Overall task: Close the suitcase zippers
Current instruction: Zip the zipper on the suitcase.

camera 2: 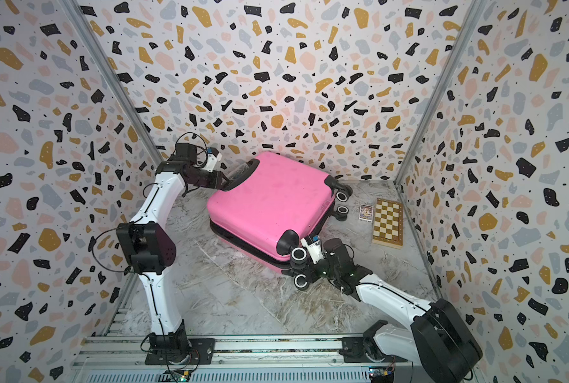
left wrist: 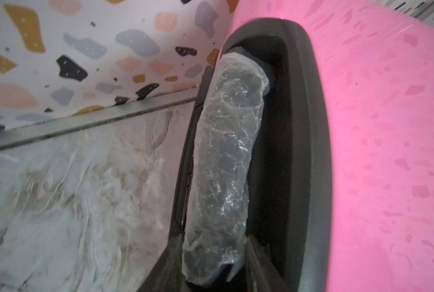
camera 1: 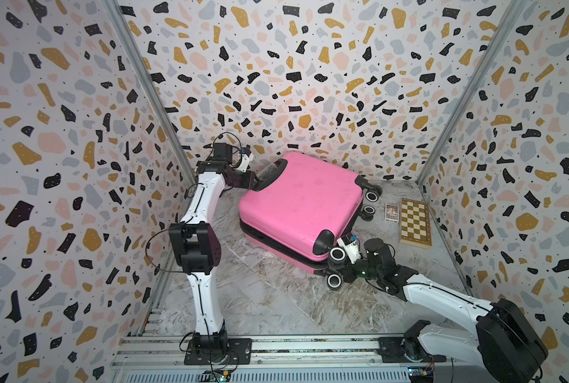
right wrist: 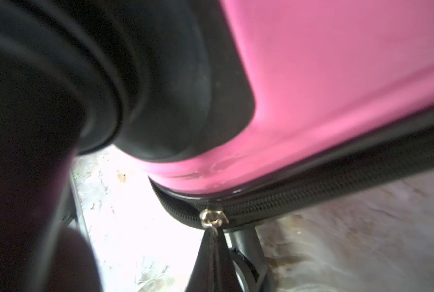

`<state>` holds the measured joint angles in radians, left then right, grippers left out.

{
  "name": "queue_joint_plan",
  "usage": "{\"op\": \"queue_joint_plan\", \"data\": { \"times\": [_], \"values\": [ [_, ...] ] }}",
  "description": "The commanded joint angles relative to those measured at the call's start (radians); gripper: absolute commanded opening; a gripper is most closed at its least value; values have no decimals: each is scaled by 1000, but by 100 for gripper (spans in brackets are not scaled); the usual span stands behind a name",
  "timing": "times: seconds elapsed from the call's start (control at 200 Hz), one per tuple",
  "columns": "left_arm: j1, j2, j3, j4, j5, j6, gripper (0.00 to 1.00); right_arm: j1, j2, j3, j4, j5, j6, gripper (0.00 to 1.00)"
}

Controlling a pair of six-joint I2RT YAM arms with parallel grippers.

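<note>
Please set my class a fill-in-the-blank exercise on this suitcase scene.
1. The suitcase shell is ____.
2. The left pincer holds the plastic-wrapped ____.
3. The right pincer is shut on a zipper ____.
4. The chessboard lies by the suitcase's black ____.
Missing words: pink; handle; pull; wheels.

Glossy plastic suitcase (camera 1: pixel 301 202), woven-tape zippers (right wrist: pixel 312 202)

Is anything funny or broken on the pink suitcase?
Yes. Its handle is wrapped in crinkly clear plastic, and at one corner the zipper gapes open beside its pull.
</note>
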<state>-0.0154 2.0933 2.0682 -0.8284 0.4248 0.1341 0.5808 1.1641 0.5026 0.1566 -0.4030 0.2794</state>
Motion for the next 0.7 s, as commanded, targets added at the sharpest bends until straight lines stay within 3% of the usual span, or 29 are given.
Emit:
{"op": "queue_joint_plan", "data": {
  "times": [0.0, 0.215, 0.381, 0.526, 0.626, 0.696],
  "values": [
    [6, 12, -230, -473, -127, -1, 41, -54, -7, 7, -20, 133, 10, 0],
    [5, -176, -476, -453, -105, -63, 41, -162, 7, 5, 8, 115, 11, 0],
    [-3, -338, -565, -474, -131, -98, 47, -231, 51, 22, 44, 66, 21, 0],
    [-14, -485, -553, -428, -240, -152, 64, -267, 83, 45, 50, 3, 8, 0],
    [-93, -579, -523, -337, -355, -128, 73, -275, 83, 41, 69, -62, 9, 0],
    [-183, -645, -545, -238, -403, -70, 74, -280, 80, 37, 75, -111, 14, 0]
  ]
}}
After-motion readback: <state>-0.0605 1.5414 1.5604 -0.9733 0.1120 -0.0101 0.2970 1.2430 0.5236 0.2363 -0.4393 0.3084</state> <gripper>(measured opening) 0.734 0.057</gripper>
